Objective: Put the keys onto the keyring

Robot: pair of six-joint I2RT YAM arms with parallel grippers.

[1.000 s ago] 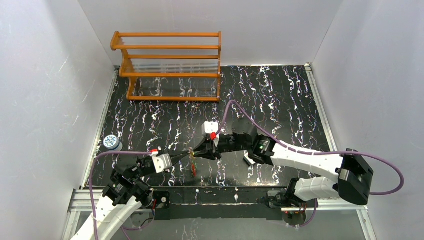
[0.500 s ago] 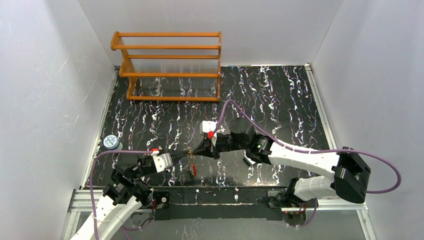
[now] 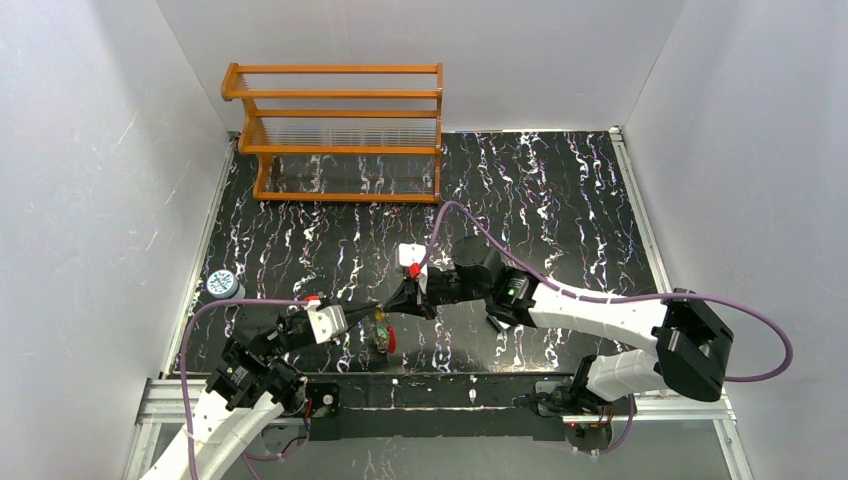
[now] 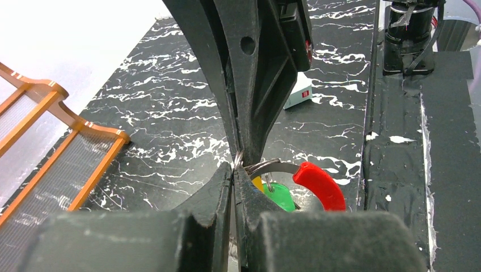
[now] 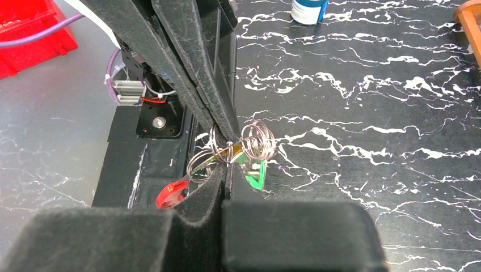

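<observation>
One keyring hangs over the table, well in front of the single orange rack, with three keys at it: one yellow key, one green key and one red key. The left gripper and right gripper meet there tip to tip, each clamped on its wire.

The worktop is a black slab veined with white, with a matte black strip along its near edge. A three-shelf orange wooden rack stands on it at the far left, close to the back wall. A small round jar with a blue-and-white top sits upright at the left edge, well apart from the rack, and a small flat white card with a red mark lies toward the near side.
</observation>
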